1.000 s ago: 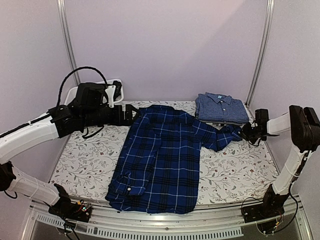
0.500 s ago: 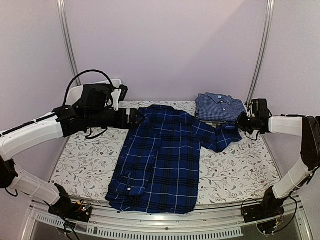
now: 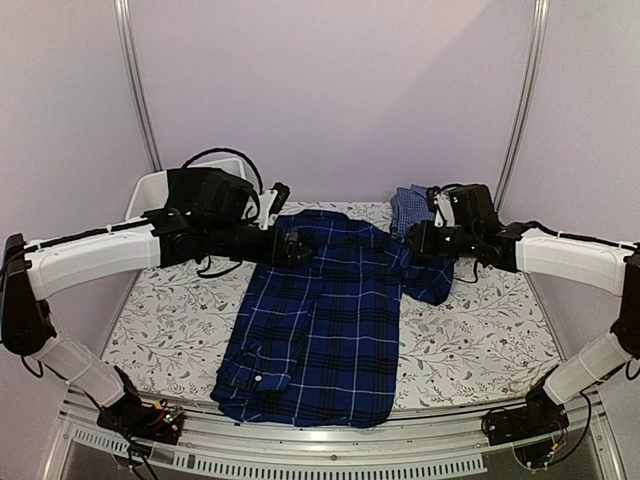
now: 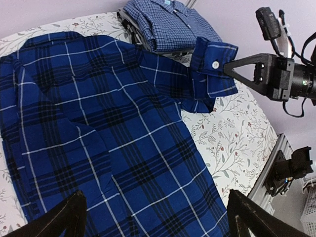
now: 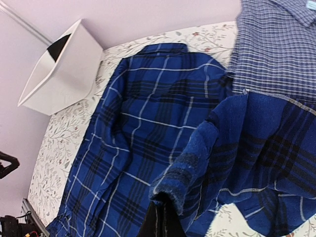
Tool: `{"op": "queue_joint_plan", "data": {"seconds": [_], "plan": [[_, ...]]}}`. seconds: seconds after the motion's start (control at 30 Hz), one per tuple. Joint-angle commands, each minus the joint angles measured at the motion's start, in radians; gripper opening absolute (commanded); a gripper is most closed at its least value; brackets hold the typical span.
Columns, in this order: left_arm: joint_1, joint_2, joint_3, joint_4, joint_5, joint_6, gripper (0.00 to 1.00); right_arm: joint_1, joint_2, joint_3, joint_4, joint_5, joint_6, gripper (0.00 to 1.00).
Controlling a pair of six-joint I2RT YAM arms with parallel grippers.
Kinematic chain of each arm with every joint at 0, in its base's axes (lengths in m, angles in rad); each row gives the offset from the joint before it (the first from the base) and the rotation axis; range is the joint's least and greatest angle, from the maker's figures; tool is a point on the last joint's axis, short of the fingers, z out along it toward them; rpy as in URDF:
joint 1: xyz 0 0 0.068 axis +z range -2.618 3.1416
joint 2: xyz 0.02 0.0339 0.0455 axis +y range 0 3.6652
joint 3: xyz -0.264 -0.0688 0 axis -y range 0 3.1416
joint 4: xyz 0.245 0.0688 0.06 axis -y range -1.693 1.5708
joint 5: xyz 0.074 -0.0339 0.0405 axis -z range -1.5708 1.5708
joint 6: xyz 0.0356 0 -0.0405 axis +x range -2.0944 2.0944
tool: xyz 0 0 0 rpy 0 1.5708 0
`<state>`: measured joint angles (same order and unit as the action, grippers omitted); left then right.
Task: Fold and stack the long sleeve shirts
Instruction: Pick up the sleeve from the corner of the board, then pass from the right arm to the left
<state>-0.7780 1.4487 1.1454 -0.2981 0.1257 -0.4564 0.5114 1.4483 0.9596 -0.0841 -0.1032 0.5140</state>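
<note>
The plaid shirt (image 3: pixel 320 320) lies flat on the table (image 3: pixel 170 320), its long axis running from 6 to 12 o'clock. Its sleeve (image 3: pixel 432 278) juts toward 2 o'clock, the cuff (image 4: pixel 215 61) raised and pinched in the clamped right gripper (image 3: pixel 418 243), the arm best placed to fold it toward 9. The left gripper (image 3: pixel 293 245) hovers empty near the collar (image 3: pixel 320 215), jaws spread wide. The folded checked shirt (image 4: pixel 165 22) sits at 1 o'clock.

The navy-and-blue plaid shirt (image 3: pixel 320 320) lies spread flat, one sleeve (white-buttoned cuff) raised. The lighter fine-checked shirt (image 4: pixel 165 24) sits folded just behind that sleeve.
</note>
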Motion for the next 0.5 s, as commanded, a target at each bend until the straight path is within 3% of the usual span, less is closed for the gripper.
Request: {"op": "queue_joint_plan", "data": {"seconds": [0.0, 0.2, 0.47], "plan": [[-0.044, 0.063, 0.048, 0.052, 0.038, 0.016, 0.97, 0.088, 0.010, 0.074, -0.002, -0.040, -0.060, 0.00], [-0.083, 0.162, 0.101, 0.092, 0.069, 0.009, 0.91, 0.163, 0.053, 0.137, 0.009, -0.108, -0.076, 0.00], [-0.172, 0.277, 0.175, 0.108, -0.038, -0.002, 0.93, 0.236, 0.144, 0.214, 0.008, -0.118, 0.031, 0.00]]}}
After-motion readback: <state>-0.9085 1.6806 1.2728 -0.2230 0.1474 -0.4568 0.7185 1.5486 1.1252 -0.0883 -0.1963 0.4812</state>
